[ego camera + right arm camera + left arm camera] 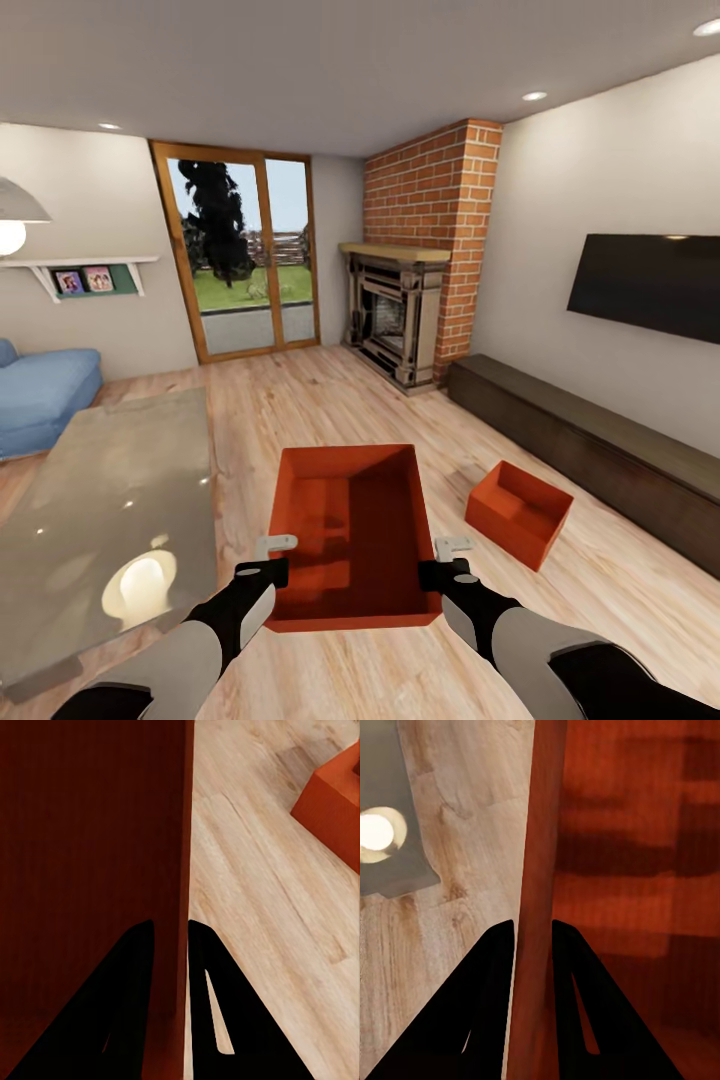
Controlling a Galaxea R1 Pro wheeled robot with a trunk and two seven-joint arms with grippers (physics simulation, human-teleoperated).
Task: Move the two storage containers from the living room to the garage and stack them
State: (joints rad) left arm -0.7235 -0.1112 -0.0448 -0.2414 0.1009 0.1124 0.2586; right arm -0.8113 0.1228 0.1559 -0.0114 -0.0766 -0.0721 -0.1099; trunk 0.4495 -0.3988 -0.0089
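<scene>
An orange-red open-top storage container (350, 530) hangs in front of me above the light wood-plank floor, held by both arms. My left gripper (272, 572) is shut on its left wall (536, 870), one finger (484, 1005) outside and one inside. On the opposite side my right gripper (435, 575) is shut on the right wall (184, 832) in the same way. The second storage container (520, 512) rests on the floor to the right, tilted, also seen in the right wrist view (334, 802).
A long glass-topped table (110, 500) runs along my left. A dark low bench (590, 450) lines the right wall under a wall TV (650, 285). The brick fireplace (420, 270), glass doors (245, 255) and a blue sofa (40, 395) stand further off.
</scene>
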